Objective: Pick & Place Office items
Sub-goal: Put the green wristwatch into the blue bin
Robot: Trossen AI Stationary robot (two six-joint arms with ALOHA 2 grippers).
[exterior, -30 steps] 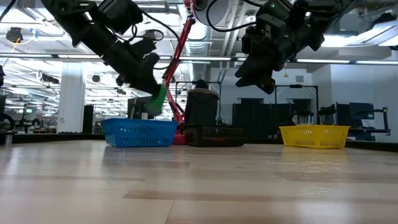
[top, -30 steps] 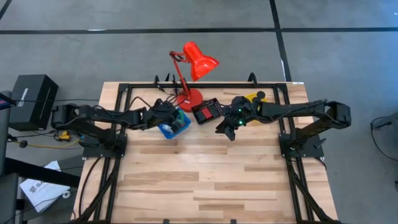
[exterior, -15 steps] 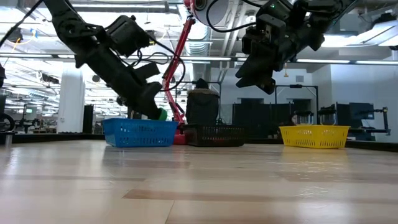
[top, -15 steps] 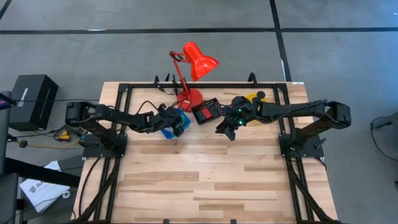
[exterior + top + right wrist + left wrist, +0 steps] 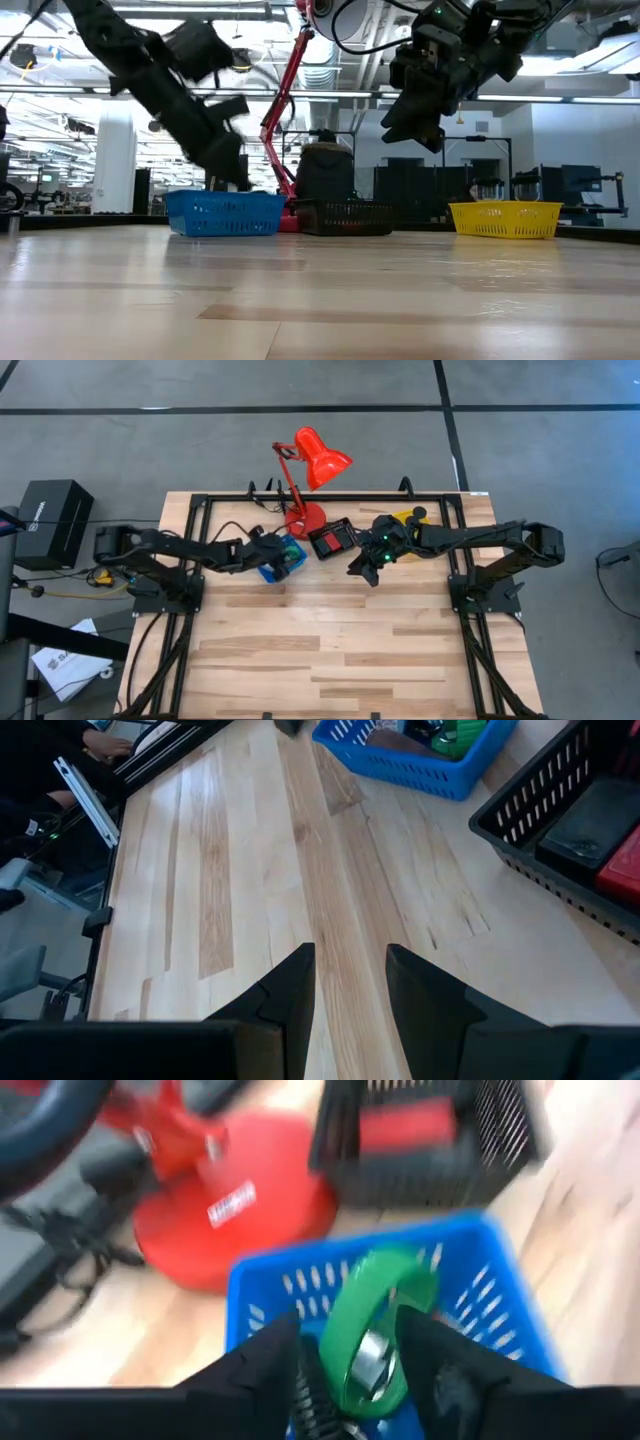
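My left gripper (image 5: 278,556) reaches down into the blue tray (image 5: 284,564), and its fingers stand apart in the left wrist view. A green roll (image 5: 375,1330) stands on edge between them, inside the tray's walls (image 5: 300,1270). My right gripper (image 5: 364,572) hangs open over bare wood in front of the black tray (image 5: 332,540), with nothing between its fingers (image 5: 290,990). A red block (image 5: 625,870) and a black rectangle (image 5: 590,820) lie in the black tray. In the right wrist view, dark items and something green (image 5: 460,740) show in the blue tray. My left gripper has the green roll between its spread fingers, which slant down from the table's left. A gap shows between the roll's rim (image 5: 335,1330) and one finger (image 5: 275,1360). Whether the other finger (image 5: 440,1370) touches the roll, I cannot tell.
A red desk lamp (image 5: 315,460) stands on its round base (image 5: 240,1210) just behind the blue and black trays. A yellow tray (image 5: 505,218) sits at the far right. The near half of the wooden table (image 5: 340,650) is bare wood.
My left gripper has gone down toward the blue tray with the green roll. In the low view the roll was first above the tray's rim, then at the rim, and now it is hidden behind the tray's wall.
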